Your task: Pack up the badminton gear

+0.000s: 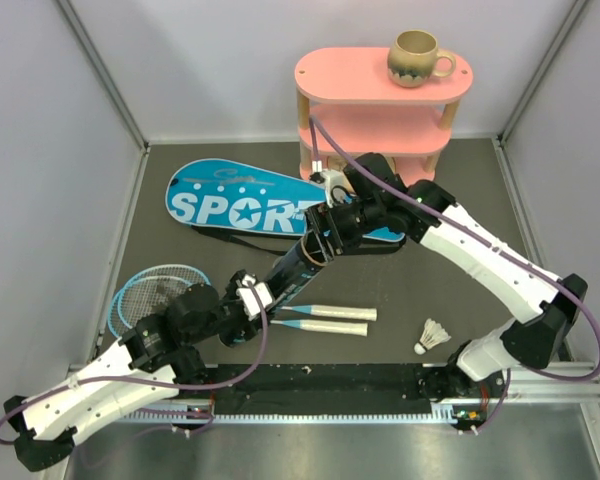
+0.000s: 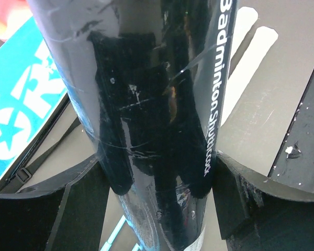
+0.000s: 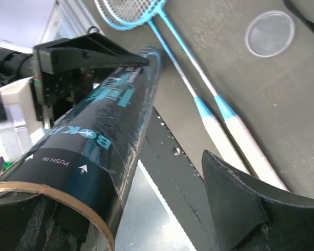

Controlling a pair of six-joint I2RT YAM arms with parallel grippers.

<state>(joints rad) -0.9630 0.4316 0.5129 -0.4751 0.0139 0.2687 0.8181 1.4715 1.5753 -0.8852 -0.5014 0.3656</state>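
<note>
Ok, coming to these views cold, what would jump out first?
The long black tube slants across mid-table, gripped near its lower end by the left gripper, with its open end at the open right gripper. Behind it lies the blue SPORT cover, and one shuttlecock sits alone on the near right.

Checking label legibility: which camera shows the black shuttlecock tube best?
Right wrist: the shuttlecock tube runs lengthwise, its open cardboard-rimmed end nearest, printing readable, and the left gripper clamps its far part. Left wrist shows only a glossy middle stretch with lettering. Top external catches just a short dark stretch.
</note>
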